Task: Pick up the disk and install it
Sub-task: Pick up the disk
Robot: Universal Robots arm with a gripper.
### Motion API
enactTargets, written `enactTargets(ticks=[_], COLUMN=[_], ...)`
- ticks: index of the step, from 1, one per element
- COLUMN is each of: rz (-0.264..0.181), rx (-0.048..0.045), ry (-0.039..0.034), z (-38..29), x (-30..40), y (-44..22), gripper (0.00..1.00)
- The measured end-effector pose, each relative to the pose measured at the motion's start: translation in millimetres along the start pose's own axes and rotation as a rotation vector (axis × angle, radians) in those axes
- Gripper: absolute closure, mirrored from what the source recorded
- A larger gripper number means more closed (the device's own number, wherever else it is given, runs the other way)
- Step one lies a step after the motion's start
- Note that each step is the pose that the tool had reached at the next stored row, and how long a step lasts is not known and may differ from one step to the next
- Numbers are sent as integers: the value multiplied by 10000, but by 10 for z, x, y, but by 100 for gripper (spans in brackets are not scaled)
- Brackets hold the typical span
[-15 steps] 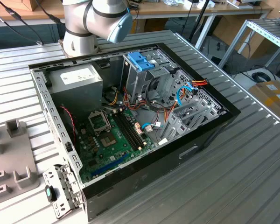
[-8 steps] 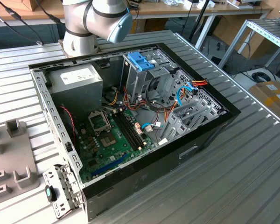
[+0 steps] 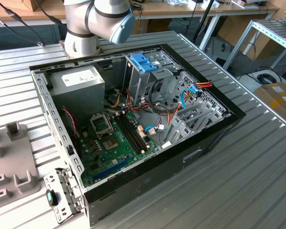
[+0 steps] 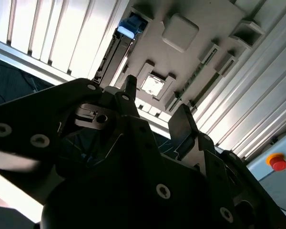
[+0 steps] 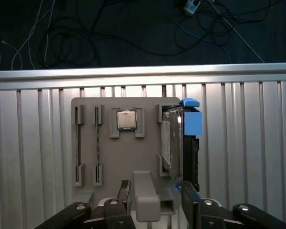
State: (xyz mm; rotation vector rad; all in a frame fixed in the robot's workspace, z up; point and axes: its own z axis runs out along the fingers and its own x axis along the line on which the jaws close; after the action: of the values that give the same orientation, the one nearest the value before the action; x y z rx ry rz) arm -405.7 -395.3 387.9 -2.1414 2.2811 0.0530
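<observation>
On holder (image 5: 148,155), disk (image 5: 171,143) upright, gripper (image 5: 156,187) spread

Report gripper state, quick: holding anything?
Gripper: open, empty.
The flat silver-metal disk with its blue plastic frame stands on edge in the grey plastic fixture, not gripped.

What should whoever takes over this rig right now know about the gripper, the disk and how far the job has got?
Gripper: open, holding nothing, facing the grey parts holder, not touching the disk.
Disk: standing on edge in a slot of that holder, blue frame along its edge, beside the processor chip.
Open computer case: drive cage inside, blue latch on top.
Done: nothing that shows.
Left: the disk is not picked up and not installed.
</observation>
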Motion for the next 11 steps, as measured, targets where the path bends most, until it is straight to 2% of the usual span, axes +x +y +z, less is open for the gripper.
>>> enactTargets(ticks=[5,11], rz=[806,913], rx=[25,30], ry=[-11,-14], z=[24,27], x=[0,2], y=[0,25], gripper=[46,46])
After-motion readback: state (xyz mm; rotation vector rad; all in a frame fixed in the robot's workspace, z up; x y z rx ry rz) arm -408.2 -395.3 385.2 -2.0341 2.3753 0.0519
